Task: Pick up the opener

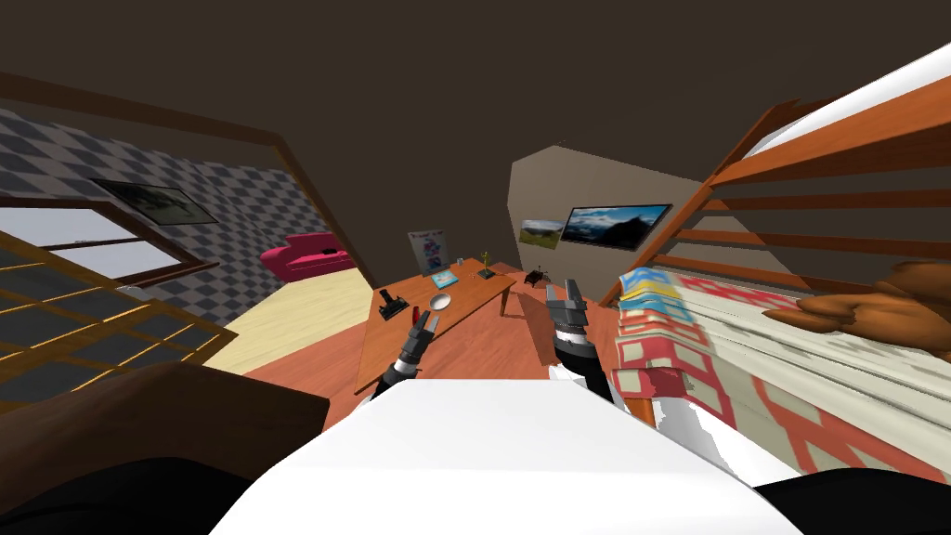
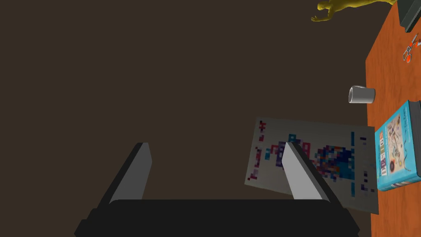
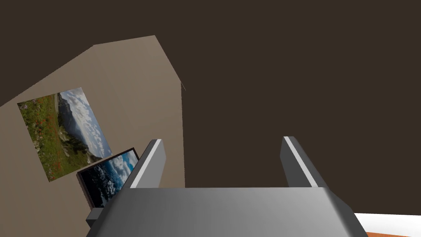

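Plainly, left gripper [image 1: 428, 321] and right gripper [image 1: 564, 293] hang fingers apart; bowl [image 1: 439, 301] at one o'clock of the left (book [image 1: 444, 278], cup [image 2: 362, 94] beyond).

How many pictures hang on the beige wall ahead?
2. A meadow landscape hangs on the left, and a dark-framed sky picture hangs beside it on the right. The orange wooden rails may hide more.

L end effector [image 2: 217, 144] dark-bodied, R end effector [image 3: 223, 140] seemingly grey-bodied, both thin-bladed
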Controlling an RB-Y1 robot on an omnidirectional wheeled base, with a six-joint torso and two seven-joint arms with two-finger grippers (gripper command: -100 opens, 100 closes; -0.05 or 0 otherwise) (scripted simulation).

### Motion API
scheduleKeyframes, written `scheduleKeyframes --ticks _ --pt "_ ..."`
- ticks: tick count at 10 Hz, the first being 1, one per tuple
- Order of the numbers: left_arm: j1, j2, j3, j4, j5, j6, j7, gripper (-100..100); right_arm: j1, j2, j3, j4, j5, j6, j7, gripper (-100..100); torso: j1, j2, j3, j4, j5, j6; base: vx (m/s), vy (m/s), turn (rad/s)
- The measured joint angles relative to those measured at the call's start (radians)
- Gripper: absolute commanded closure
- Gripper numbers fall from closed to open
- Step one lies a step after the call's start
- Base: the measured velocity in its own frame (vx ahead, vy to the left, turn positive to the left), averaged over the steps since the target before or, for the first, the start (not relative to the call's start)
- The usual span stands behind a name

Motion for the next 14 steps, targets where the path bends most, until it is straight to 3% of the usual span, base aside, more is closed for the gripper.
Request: scheduleKeyframes --ticks 7,9,11,14 --pt "0.009 0.172 -0.068 0.107 0.068 0.098 0.076 -100 0.000 0.000 0.000 0.000 0.000 0.000 0.000 0 0.001 -0.003 -0.002 -0.001 0.000 0.000 0.033 0.014 -0.169" --pt "0.009 0.219 -0.099 0.154 0.090 0.125 0.100 -100 0.000 0.000 0.000 0.000 0.000 0.000 0.000 0 0.000 -0.003 -0.002 -0.001 0.000 0.000 0.041 0.024 -0.235" --pt "0.027 0.274 -0.129 0.167 0.115 0.179 0.123 -100 0.000 0.000 0.000 0.000 0.000 0.000 0.000 0 0.002 -0.003 -0.002 -0.001 0.000 0.000 0.035 0.034 -0.174" --pt "0.004 0.321 -0.173 0.249 0.143 0.213 0.158 -100 0.000 0.000 0.000 0.000 0.000 0.000 0.000 0 0.001 -0.003 -0.002 0.000 0.000 0.000 0.027 0.030 -0.196"
